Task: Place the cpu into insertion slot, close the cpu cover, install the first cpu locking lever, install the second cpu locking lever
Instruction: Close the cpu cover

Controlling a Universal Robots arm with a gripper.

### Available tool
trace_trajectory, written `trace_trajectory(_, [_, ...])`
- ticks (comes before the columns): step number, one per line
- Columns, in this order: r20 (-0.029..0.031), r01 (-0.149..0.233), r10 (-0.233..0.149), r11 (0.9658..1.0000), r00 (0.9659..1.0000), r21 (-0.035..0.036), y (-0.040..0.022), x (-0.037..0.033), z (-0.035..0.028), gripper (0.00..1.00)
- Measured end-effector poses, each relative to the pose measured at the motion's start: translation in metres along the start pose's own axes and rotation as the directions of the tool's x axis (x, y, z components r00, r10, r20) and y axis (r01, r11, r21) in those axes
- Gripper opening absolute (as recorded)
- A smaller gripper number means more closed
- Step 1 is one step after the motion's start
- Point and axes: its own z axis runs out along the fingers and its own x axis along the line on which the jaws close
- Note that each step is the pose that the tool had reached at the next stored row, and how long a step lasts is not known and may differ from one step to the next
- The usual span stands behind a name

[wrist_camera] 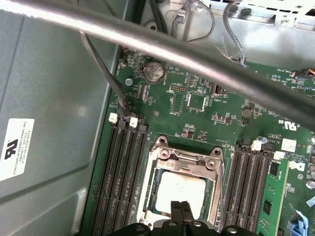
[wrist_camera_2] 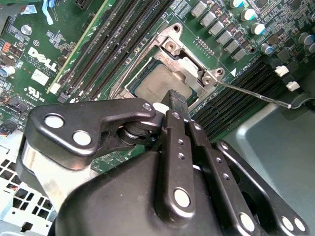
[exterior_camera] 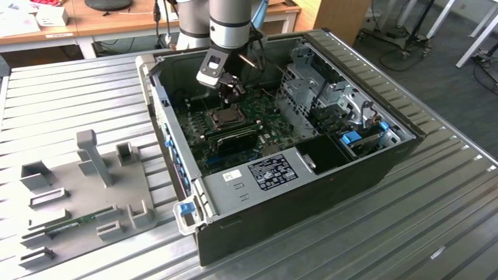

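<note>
Hand [wrist_camera: 180,207] closed, fingertips [wrist_camera: 175,209] together with nothing between them, hung low over the cpu [wrist_camera: 179,189], which lay in the insertion slot [wrist_camera: 147,192] beneath the lowered cpu cover [wrist_camera: 189,160], one locking lever [wrist_camera_2: 251,93] sticking out free, all inside the open computer case [exterior_camera: 311,192] on the table [exterior_camera: 435,221].

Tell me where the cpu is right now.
In both wrist views the cpu lies flat on the green board between two banks of memory slots, just under the gripper.

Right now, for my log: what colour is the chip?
The chip is dull silver-grey, best in the first wrist view.
</note>
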Motion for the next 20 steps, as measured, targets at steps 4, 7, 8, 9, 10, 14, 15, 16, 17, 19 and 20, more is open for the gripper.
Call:
trace_trajectory(4, [-0.0001, 0.000, 0.000, 1.0000, 1.0000, -0.0001, 0.0000, 0.0000, 0.0000, 0.10])
trace_trajectory(7, [-0.0001, 0.000, 0.000, 1.0000, 1.0000, -0.0001, 0.0000, 0.0000, 0.0000, 0.10])
trace_trajectory(8, [0.0000, 0.000, 0.000, 1.0000, 1.0000, 0.0000, 0.0000, 0.0000, 0.0000, 0.10])
trace_trajectory(9, [-0.0001, 0.002, -0.002, 1.0000, 1.0000, 0.0000, 0.0000, 0.0000, 0.0000, 0.10])
trace_trajectory(10, [-0.0003, 0.010, -0.010, 0.9999, 0.9999, 0.0001, 0.0000, 0.0000, 0.0000, 0.10])
trace_trajectory(14, [-0.0013, 0.043, -0.043, 0.9991, 0.9991, 0.0005, 0.0000, 0.0000, 0.0000, 0.10])
trace_trajectory(15, [-0.0013, 0.043, -0.043, 0.9991, 0.9991, 0.0004, 0.0000, 0.0000, 0.0000, 0.10])
trace_trajectory(16, [-0.0013, 0.043, -0.043, 0.9991, 0.9991, 0.0005, 0.0000, 0.0000, 0.0000, 0.10])
trace_trajectory(17, [-0.0013, 0.043, -0.043, 0.9991, 0.9991, 0.0004, 0.0000, 0.0000, 0.0000, 0.10])
trace_trajectory(19, [-0.0013, 0.043, -0.043, 0.9991, 0.9991, 0.0005, 0.0000, 0.0000, 0.0000, 0.10])
trace_trajectory(20, [-0.0013, 0.043, -0.043, 0.9991, 0.9991, 0.0004, 0.0000, 0.0000, 0.0000, 0.10])
